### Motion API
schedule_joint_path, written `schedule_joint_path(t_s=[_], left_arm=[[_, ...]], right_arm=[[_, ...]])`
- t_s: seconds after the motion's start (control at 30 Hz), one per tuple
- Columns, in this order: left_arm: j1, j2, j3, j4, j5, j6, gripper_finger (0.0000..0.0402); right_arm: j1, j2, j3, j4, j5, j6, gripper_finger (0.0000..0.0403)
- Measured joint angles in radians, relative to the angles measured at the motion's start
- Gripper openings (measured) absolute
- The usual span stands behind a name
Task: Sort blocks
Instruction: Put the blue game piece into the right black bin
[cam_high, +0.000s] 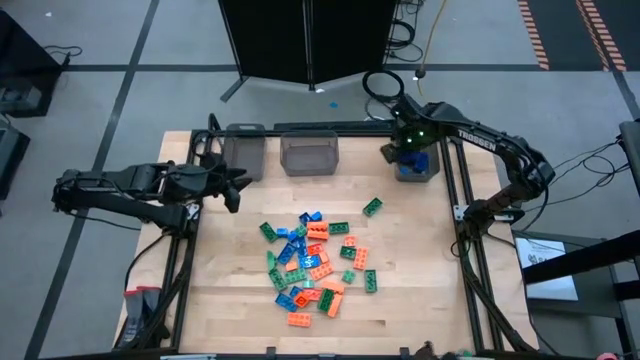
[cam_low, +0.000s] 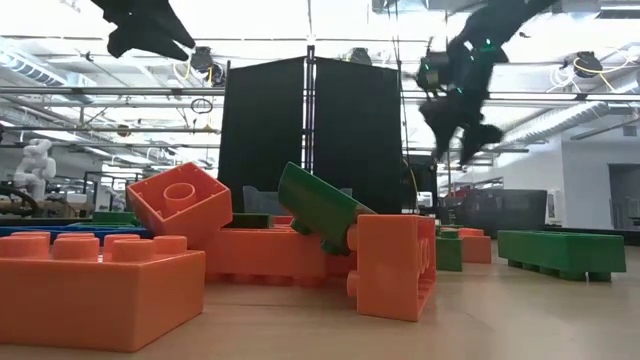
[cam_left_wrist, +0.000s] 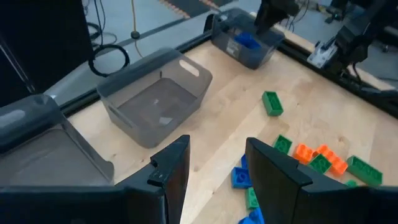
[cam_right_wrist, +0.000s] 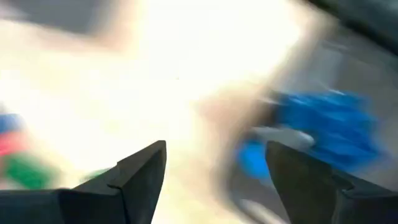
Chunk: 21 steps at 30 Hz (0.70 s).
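**Wooden table, three bins and a heap of bricks**

You have a pale wooden table (cam_high: 420, 250) framed by dark rails. Along its far edge stand three grey translucent rectangular plastic bins: one near the far left corner (cam_high: 244, 150), one at the middle (cam_high: 309, 154), and one towards the far right corner (cam_high: 416, 163) with blue pieces inside. Around the table's centre lie the small studded plastic blocks (cam_high: 312, 262) in orange, green and blue, loosely heaped. One green block (cam_high: 372, 207) lies apart, between the heap and the right bin.

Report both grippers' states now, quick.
Left gripper: open, empty, above the table's left side.
Right gripper: open, empty, over the bin with blue blocks.
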Motion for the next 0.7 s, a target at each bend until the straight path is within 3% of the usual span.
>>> schedule_joint_path(t_s=[0.1, 0.17, 0.4, 0.53, 0.7], left_arm=[[0.000, -0.029, 0.000, 0.000, -0.024, 0.002, 0.0160], [0.000, -0.048, 0.000, 0.000, -0.035, 0.002, 0.0160], [0.000, -0.077, 0.000, 0.000, -0.040, 0.000, 0.0160], [0.000, -0.077, 0.000, -0.006, -0.040, 0.000, 0.0160], [0.000, -0.076, 0.000, -0.049, -0.040, -0.008, 0.0160]], right_arm=[[0.096, 0.000, 0.028, 0.121, -0.133, 0.010, 0.0261], [0.178, 0.000, 0.032, 0.230, -0.162, 0.006, 0.0258], [0.408, 0.083, 0.033, 0.488, -0.025, -0.154, 0.0257], [0.453, 0.188, 0.071, 0.501, -0.011, -0.199, 0.0257], [0.500, 0.330, 0.217, 0.464, -0.025, -0.338, 0.0257]])
